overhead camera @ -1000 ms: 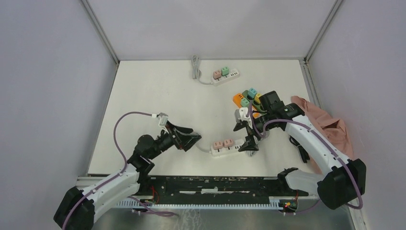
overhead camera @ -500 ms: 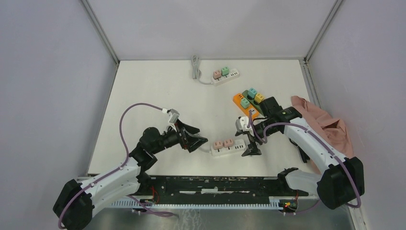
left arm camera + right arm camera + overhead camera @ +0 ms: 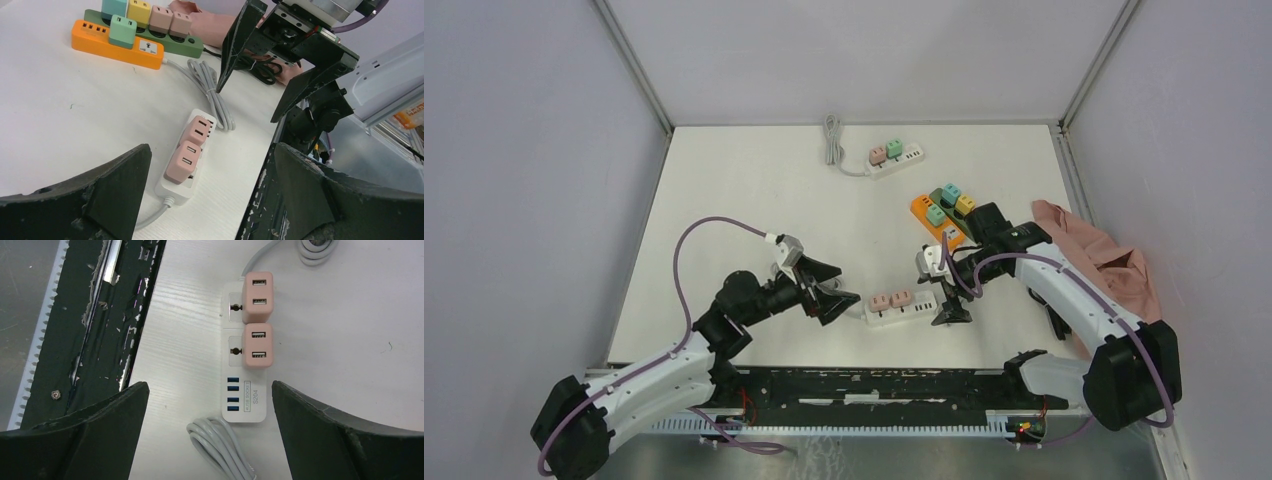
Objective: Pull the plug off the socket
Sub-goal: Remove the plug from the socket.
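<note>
Top view: white power strip (image 3: 916,309) near table's front edge, long axis left-right. Two pink plugs (image 3: 901,297) seated, USB faces up. Left gripper (image 3: 844,288) above cable end, right gripper (image 3: 942,292) above USB end. Both spread wide, holding nothing.

Left wrist view: orange strip (image 3: 95,40) and green strip (image 3: 185,47) beyond, side by side.

Right wrist view: coiled cable (image 3: 220,442) touching strip's USB end; gripper is tilted.

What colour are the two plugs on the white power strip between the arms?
Pale pink, both plugs; the right wrist view shows them best.
</note>
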`<move>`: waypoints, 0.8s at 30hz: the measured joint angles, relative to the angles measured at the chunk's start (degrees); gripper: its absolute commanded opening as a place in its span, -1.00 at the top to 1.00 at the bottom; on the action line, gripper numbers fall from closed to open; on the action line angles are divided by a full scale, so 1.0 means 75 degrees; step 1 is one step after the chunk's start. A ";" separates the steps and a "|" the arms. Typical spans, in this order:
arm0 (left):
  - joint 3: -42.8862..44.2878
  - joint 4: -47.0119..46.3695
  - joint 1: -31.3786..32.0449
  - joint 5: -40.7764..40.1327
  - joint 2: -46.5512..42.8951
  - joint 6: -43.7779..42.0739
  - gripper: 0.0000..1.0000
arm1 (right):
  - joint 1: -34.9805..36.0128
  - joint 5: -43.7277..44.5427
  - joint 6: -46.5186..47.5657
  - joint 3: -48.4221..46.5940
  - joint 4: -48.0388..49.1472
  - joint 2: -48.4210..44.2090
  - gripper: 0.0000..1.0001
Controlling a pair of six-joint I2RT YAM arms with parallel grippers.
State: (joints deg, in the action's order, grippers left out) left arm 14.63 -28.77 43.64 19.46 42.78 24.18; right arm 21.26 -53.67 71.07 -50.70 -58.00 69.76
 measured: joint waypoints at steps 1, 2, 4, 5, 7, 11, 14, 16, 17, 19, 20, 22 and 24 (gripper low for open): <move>0.0000 -0.0006 0.0000 -0.0032 -0.0015 -0.0003 -0.99 | 0.0000 0.0017 0.0035 0.0000 0.0000 0.0026 -0.99; 0.0000 -0.0006 0.0000 -0.0070 -0.0015 -0.0015 -0.99 | 0.0000 0.0032 0.0055 0.0000 -0.0003 0.0038 -0.99; 0.0020 0.0090 0.0000 -0.0169 0.0058 -0.0082 -0.93 | 0.0000 0.0082 0.0111 0.0000 -0.0023 0.0038 -0.99; 0.0087 0.0242 0.0000 -0.0198 0.0157 -0.0114 -0.89 | 0.0000 0.0117 0.0125 0.0000 -0.0032 0.0038 -0.99; 0.0347 0.0615 0.0000 -0.0213 0.0495 -0.0221 -0.80 | -0.0003 0.0181 0.0157 0.0000 -0.0052 0.0044 -0.99; 0.0991 0.1294 0.0000 -0.0213 0.1244 -0.0504 -0.77 | -0.0006 0.0356 0.0175 0.0000 -0.0082 0.0079 -0.99; 0.1148 0.1416 0.0050 -0.0213 0.1539 -0.0755 -0.75 | -0.0006 0.0452 0.0184 0.0000 -0.0079 0.0079 -0.99; 0.1148 0.1422 0.0181 -0.0216 0.1699 -0.0956 -0.70 | -0.0006 0.0490 0.0184 0.0000 -0.0064 0.0079 -0.99; 0.1157 0.1425 0.0291 -0.0227 0.1813 -0.1110 -0.68 | -0.0006 0.0516 0.0178 0.0000 -0.0032 0.0079 -0.99; 0.1207 0.1428 0.0507 -0.0280 0.2055 -0.1338 -0.65 | -0.0009 0.0565 0.0152 0.0006 0.0052 0.0079 -0.99; 0.1265 0.1431 0.0676 -0.0364 0.2250 -0.1478 -0.64 | -0.0009 0.0589 0.0134 0.0009 0.0085 0.0085 -0.99; 0.1411 0.1469 0.1029 -0.0560 0.2649 -0.1757 -0.62 | -0.0006 0.0627 0.0096 0.0009 0.0154 0.0125 -0.99; 0.1507 0.1539 0.1326 -0.0787 0.2952 -0.2008 -0.59 | -0.0009 0.0647 0.0067 0.0015 0.0219 0.0157 -0.99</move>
State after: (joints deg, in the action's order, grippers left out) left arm 25.93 -17.23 53.58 13.56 64.93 9.13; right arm 21.19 -48.82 71.57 -50.59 -56.36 70.94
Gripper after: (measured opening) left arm 0.816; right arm 0.996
